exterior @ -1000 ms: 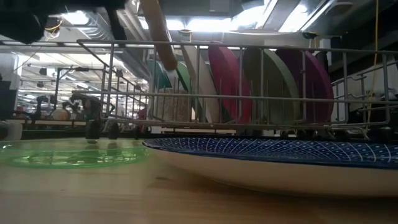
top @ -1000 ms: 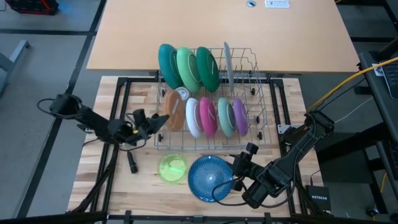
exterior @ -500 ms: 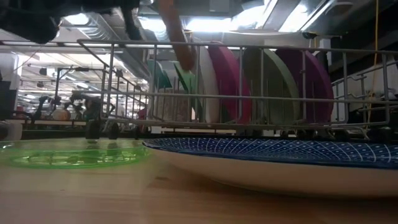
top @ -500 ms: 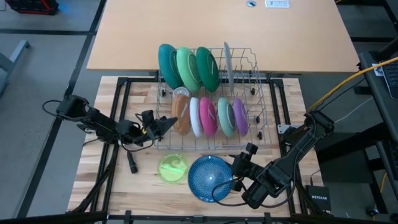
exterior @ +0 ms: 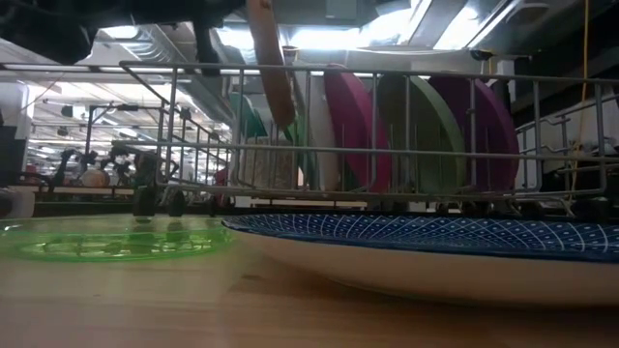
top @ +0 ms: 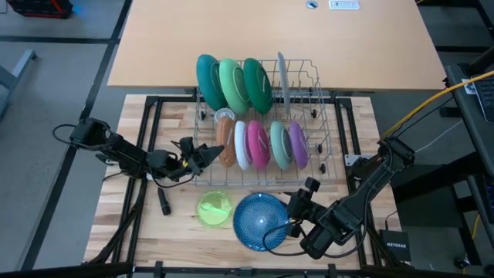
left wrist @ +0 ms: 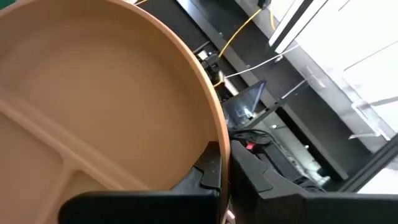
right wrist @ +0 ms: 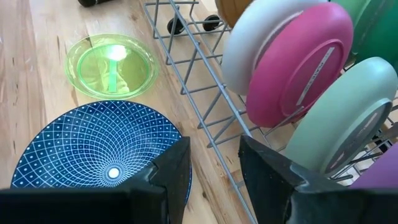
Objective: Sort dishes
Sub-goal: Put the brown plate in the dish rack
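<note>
Nearest, blue patterned plate (top: 261, 220) flat on the table beside pale green bowl (top: 214, 208), right gripper (top: 299, 207) high above the plate's rim, fingers parted, holding nothing. Farther back, left gripper (top: 202, 157) clamped on tan plate (top: 225, 141), at the wire rack's (top: 318, 158) front row, next to white plate (top: 240, 144).

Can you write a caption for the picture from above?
Left gripper slots a tan plate into the dish rack.
</note>
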Controlling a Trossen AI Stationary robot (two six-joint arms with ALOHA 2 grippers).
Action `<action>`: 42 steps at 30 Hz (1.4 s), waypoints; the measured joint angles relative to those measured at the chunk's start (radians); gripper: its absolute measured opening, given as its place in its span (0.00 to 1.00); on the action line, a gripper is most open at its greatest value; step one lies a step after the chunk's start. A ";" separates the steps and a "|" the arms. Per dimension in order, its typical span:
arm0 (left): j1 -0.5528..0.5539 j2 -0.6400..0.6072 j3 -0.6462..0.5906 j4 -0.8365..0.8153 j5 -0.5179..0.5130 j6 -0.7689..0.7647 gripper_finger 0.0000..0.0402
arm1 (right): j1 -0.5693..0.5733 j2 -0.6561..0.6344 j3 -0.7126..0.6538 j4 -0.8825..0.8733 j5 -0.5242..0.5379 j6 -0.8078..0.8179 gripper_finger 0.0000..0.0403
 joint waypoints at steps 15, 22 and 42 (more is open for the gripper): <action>0.012 0.000 0.001 -0.351 -0.079 -0.225 0.05 | 0.000 0.000 0.000 0.001 0.000 -0.001 0.36; 0.042 0.000 0.001 -0.368 -0.090 -0.252 0.11 | 0.000 0.000 0.000 0.001 -0.001 -0.001 0.36; 0.032 -0.006 0.000 -0.360 -0.059 0.086 0.38 | 0.000 0.000 0.000 0.001 -0.035 -0.001 0.36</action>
